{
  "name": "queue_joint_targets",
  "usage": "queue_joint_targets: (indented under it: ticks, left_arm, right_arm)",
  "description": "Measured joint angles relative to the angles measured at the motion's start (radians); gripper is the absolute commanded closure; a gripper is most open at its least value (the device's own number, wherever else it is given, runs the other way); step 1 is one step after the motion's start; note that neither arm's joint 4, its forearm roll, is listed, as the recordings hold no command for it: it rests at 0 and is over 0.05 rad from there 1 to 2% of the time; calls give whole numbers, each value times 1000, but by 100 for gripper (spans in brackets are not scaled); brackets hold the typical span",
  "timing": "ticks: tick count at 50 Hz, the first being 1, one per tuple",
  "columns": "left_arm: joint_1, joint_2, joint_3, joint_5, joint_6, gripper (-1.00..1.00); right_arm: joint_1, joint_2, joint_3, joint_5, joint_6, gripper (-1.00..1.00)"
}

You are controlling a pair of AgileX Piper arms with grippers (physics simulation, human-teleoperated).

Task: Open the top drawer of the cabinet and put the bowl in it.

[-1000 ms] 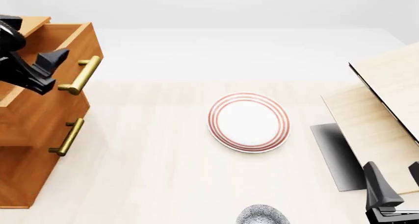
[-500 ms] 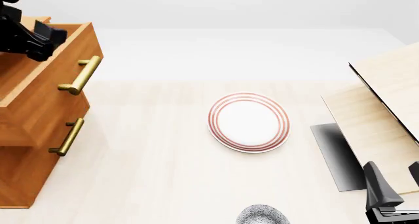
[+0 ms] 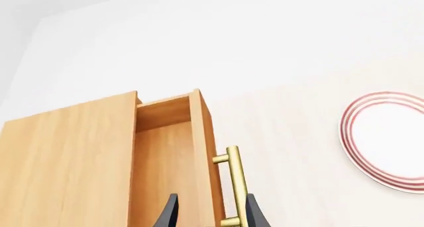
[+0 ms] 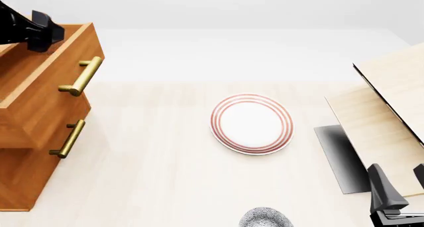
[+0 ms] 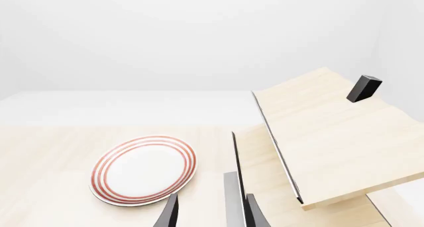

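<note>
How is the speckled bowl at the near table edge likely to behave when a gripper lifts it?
The bowl looks rigid, probably ceramic, so likely fragile if dropped. Its rounded wall may slip between narrow fingers. Only its top shows, so its depth and balance cannot be judged.

Both arms are matte black all over, with no cables, screws or markings that can be made out. The left gripper (image 4: 33,28) shows in the front view as a blocky, angular black body with flat facets and hard edges; its far end is cut off by the frame. In its own wrist view, its fingers (image 3: 170,214) are slim dark blades tapering to points. The right gripper (image 4: 399,185) has two upright dark grey fingers (image 4: 382,187), flat-sided and wedge-shaped, on what seems a ribbed black base.
</note>
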Motion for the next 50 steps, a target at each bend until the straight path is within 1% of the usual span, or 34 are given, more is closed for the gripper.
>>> queue_joint_targets:
  ticks: [15,30,39,50]
  left_arm:
    - [5,46,-27,45,-66,-100]
    - [15,84,-55,74,-109,-100]
    - [26,93,-55,79,-133,-100]
    - [36,94,-31,65,-165,-100]
  right_arm:
    - [0,0,0,0,0,-100]
    - [0,0,0,0,0,-100]
    - [0,0,0,0,0,-100]
    - [0,0,0,0,0,-100]
